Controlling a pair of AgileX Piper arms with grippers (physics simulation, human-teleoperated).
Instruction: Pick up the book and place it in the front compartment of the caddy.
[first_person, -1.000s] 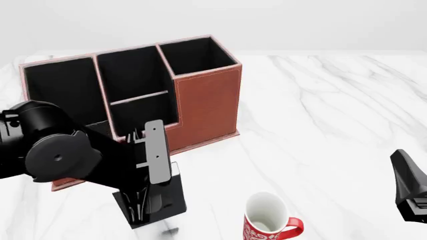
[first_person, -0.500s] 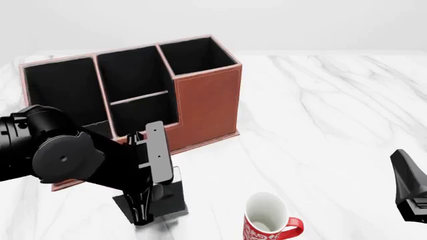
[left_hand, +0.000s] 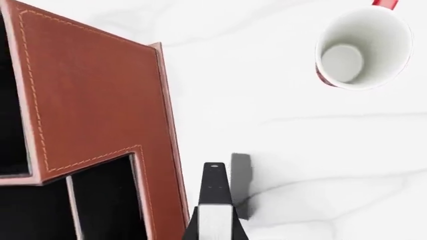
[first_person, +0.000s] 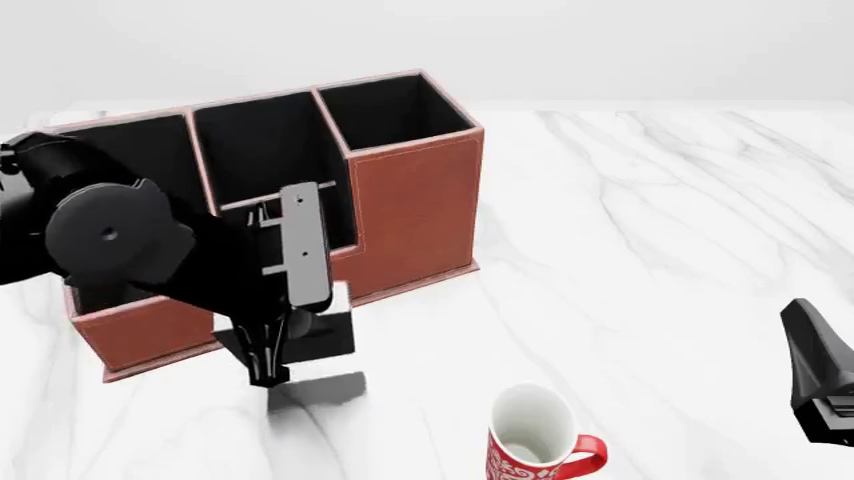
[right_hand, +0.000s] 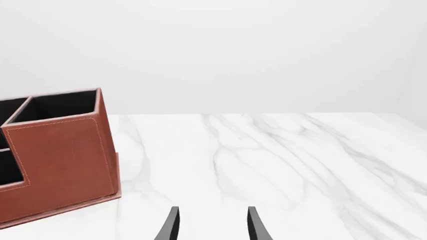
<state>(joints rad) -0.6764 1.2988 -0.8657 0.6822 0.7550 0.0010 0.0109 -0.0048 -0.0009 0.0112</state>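
Observation:
My left gripper is shut on the thin black book and holds it clear of the table, just in front of the caddy's low front wall. The caddy is reddish-brown with black lining and stitched rims. It also shows in the left wrist view and the right wrist view. In the left wrist view the book's pale page edge shows beside one black finger. My right gripper is open and empty at the front right.
A red and white mug stands upright near the front edge, right of the book; it also shows in the left wrist view. The book's shadow lies on the white marble table.
My left arm has lifted the book off the table and carried it up and back toward the caddy. The right arm has not moved.

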